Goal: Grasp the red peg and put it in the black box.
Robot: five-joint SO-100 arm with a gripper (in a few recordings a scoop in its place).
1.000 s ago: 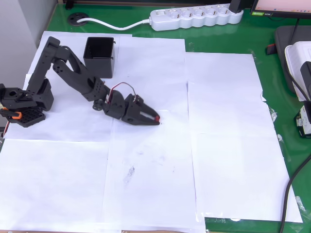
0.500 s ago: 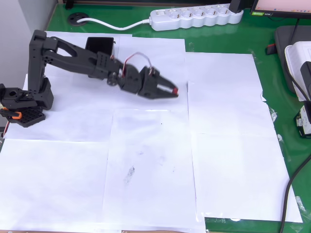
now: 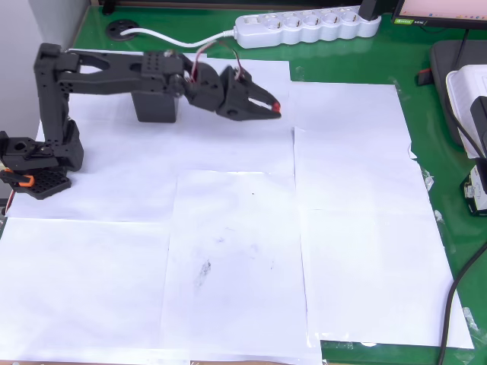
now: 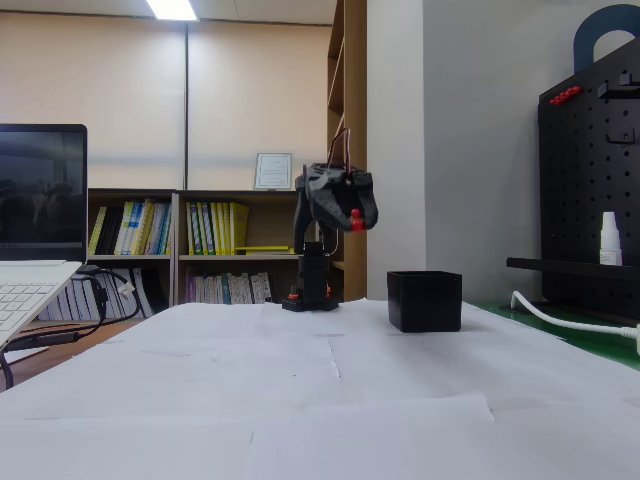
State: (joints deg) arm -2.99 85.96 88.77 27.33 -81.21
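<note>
The red peg (image 3: 276, 107) is pinched at the tips of my black gripper (image 3: 274, 109), which is shut on it. In the fixed view the peg (image 4: 355, 221) hangs high above the table, held by the gripper (image 4: 354, 220). The black box (image 3: 156, 106) stands at the back left in the overhead view, its opening mostly covered by my raised arm. The gripper tip is well to the right of the box there. In the fixed view the box (image 4: 425, 300) stands on the white paper, lower than the gripper and to its right.
White paper sheets (image 3: 350, 228) cover the green table. A white power strip (image 3: 304, 27) and its cable lie along the back edge. The arm's base (image 3: 38, 160) sits at the left. A laptop (image 4: 30, 270) stands at the left of the fixed view.
The arm has lifted the peg off the paper and swung it toward the back, rising and now covering the box from above.
</note>
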